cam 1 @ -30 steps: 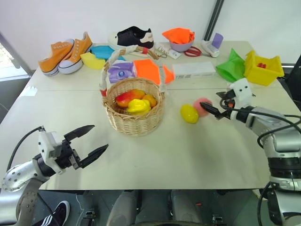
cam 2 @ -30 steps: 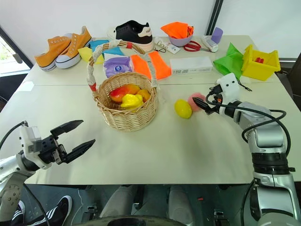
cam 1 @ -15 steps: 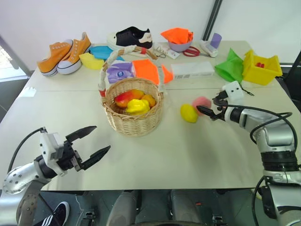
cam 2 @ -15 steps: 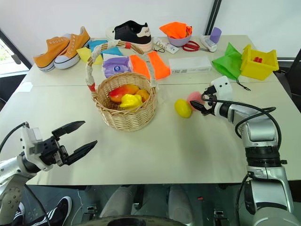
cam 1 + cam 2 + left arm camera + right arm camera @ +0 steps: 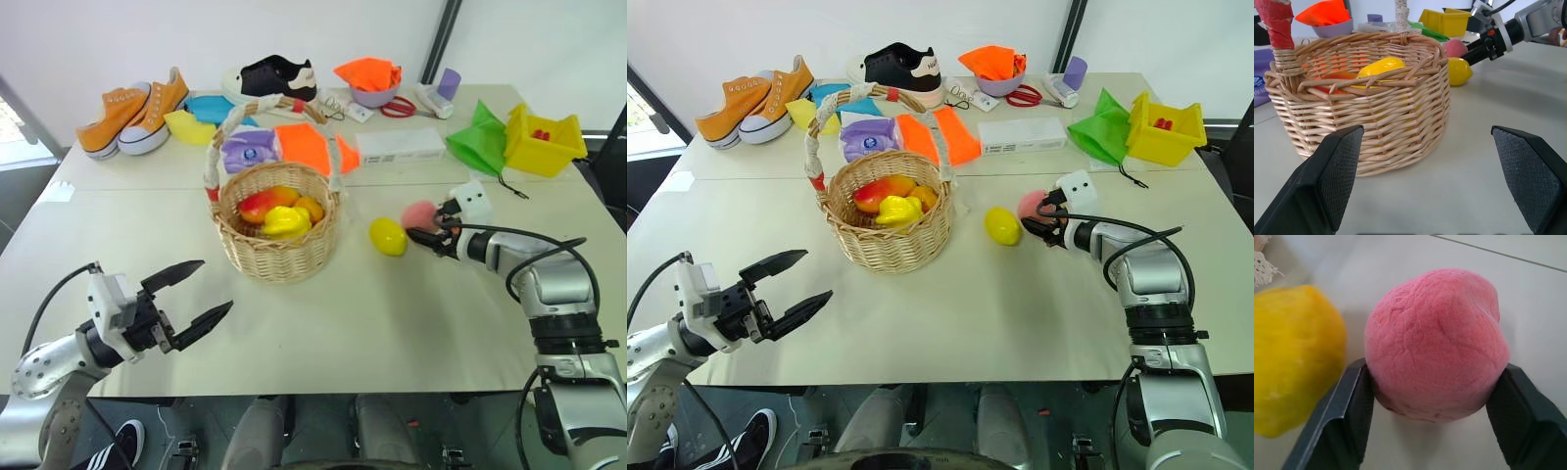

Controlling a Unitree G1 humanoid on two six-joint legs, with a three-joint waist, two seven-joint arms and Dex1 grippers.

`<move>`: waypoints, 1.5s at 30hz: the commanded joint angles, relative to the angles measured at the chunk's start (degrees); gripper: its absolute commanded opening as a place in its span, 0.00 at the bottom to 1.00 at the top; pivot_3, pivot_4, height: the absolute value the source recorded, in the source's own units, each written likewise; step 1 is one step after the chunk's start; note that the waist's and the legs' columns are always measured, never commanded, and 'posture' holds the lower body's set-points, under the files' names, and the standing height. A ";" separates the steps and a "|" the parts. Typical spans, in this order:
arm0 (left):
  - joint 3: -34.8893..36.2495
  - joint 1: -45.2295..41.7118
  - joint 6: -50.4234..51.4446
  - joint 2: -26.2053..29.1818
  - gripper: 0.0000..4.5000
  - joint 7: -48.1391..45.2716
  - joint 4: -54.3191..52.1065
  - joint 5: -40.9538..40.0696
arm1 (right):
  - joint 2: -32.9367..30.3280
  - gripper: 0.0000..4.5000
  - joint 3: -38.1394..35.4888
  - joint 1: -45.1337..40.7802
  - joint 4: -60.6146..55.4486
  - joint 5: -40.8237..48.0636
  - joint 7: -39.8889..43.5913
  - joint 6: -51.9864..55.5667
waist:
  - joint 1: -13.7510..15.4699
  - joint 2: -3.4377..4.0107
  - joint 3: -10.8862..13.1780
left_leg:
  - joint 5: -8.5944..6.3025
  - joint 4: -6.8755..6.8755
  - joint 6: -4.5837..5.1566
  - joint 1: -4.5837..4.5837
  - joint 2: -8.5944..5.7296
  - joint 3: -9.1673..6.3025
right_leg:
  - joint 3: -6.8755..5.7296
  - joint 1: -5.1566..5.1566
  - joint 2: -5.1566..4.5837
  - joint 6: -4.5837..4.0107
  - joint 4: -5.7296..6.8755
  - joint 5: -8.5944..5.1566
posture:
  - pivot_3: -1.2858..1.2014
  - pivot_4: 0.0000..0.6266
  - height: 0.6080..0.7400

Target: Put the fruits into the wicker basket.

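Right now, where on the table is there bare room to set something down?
Free: the near half of the table, in front of the wicker basket and lemon, and the strip left of the basket. Crowded: the far edge, with sneakers, cloths and yellow bin.

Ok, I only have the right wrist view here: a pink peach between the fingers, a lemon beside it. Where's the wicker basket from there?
Observer: The wicker basket stands on the table to the robot's left of the lemon, which lies between the basket and the pink peach.
Operator: Anything inside it?
Observer: Yes, several fruits: a red-orange one, a yellow one and a smaller orange one.
Operator: And the other arm?
Observer: The left gripper hovers open near the table's front edge, apart from the basket, holding nothing.
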 commanded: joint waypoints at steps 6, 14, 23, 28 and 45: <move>1.19 0.29 -1.59 -0.87 1.00 0.73 -0.07 0.04 | -2.36 0.63 -7.24 -0.37 -3.09 1.48 -0.23 -2.38 | 0.06 0.01 0.01 | 0.00 0.00 0.00 0.00 -0.02 0.00 | 0.01 0.00 -0.01 0.00 -0.01 0.00 | 0.52 0.24 1.00; 2.38 -0.03 -3.65 -2.62 1.00 1.99 2.22 0.69 | -5.70 0.63 -11.67 5.38 -23.86 13.90 5.90 8.73 | -0.27 0.04 0.02 | 0.00 -0.01 0.00 -0.01 0.02 -0.02 | -0.02 -0.01 0.00 0.00 0.02 0.00 | 0.52 0.24 1.00; 0.76 -3.50 -2.11 -3.41 1.00 1.51 2.76 -1.93 | 6.40 0.63 0.96 -6.13 -36.03 23.75 0.32 19.83 | -0.27 0.02 0.01 | -0.05 0.00 -0.06 0.00 0.09 -0.03 | -0.01 -0.02 0.02 -0.02 0.02 0.00 | 0.52 0.24 1.00; -0.16 -4.01 -1.52 -3.19 1.00 1.31 2.44 -1.61 | 14.81 0.63 7.26 -12.24 -30.07 19.07 -3.29 14.61 | 0.12 -0.04 0.00 | -0.01 0.00 0.00 -0.09 -0.04 -0.03 | -0.01 -0.36 -0.03 0.00 -0.03 0.01 | 0.52 0.24 1.00; -1.08 -1.48 -0.28 -3.26 1.00 -0.33 -0.09 -2.62 | 17.30 0.99 8.48 -14.64 -21.99 11.46 1.66 1.09 | -0.04 -0.04 -0.01 | -0.05 -0.08 -0.10 -0.02 -0.08 -0.05 | 0.01 -0.43 0.00 0.19 0.15 0.14 | 0.52 0.24 1.00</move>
